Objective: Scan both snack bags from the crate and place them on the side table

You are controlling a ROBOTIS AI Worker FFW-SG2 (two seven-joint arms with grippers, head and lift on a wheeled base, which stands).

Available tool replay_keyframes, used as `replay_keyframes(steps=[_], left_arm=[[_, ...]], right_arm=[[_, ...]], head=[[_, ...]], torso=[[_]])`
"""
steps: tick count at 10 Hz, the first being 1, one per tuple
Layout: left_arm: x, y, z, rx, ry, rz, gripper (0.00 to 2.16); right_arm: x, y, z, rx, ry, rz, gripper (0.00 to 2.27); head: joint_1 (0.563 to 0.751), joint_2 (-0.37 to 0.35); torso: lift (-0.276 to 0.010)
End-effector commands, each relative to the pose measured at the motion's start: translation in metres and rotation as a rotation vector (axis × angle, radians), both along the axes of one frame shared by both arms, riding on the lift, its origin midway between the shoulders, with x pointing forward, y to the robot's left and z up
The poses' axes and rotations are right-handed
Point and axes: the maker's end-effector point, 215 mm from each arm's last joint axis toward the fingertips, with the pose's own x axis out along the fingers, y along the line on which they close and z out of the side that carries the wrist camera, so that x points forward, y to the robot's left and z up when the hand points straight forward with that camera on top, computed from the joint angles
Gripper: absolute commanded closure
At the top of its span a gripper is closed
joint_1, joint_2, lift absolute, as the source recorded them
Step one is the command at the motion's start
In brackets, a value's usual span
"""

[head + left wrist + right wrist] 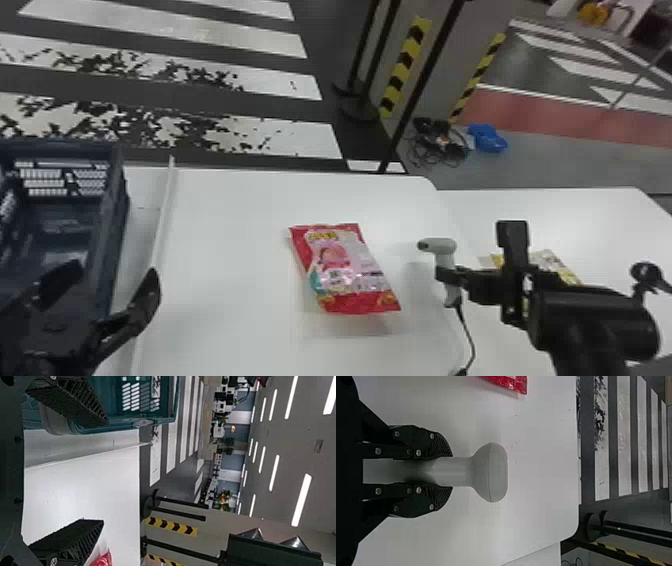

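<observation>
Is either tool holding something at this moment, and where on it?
The right tool holds the scanner by its handle, just below the head; the left tool holds nothing.

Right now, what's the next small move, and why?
Probably set the handheld scanner down and let go of it: the right gripper holds the scanner's handle low over the white table.

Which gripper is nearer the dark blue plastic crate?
Left. The left gripper is by the right side of the crate; the right gripper farther right, gripping the grey plastic scanner.
</observation>
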Motion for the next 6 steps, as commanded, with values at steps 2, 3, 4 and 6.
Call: replay_keyframes(steps=[2, 3, 4, 6], left_arm=[[0.0001, -0.0001, 0.0004, -0.002, 0.0, 0.0, 0.07], [0.0001, -0.0001, 0.0004, -0.002, 0.0, 0.0, 0.07], [-0.0002, -0.0004, -0.0003, -0.003, 0.001, -0.001, 0.07], [-0.0009, -0.0014, -0.0002, -0.004, 0.002, -0.003, 0.07]], right_arm=[[-0.0009, -0.0022, -0.0119, 0.0, 0.009, 0.002, 2.26], [-0.0019, -0.0042, -0.0139, -0.004, 0.013, -0.004, 2.25], [-0.0024, -0.0052, -0.0151, -0.007, 0.015, -0.005, 2.26], [-0.0015, -0.0087, -0.0171, -0.012, 0.018, -0.013, 2.25]], head=[[0.695, -0.35], [0.695, -0.35], [0.695, -0.35], [0.695, -0.35]], torso=[[-0.095], [-0.095], [-0.095], [-0.095]])
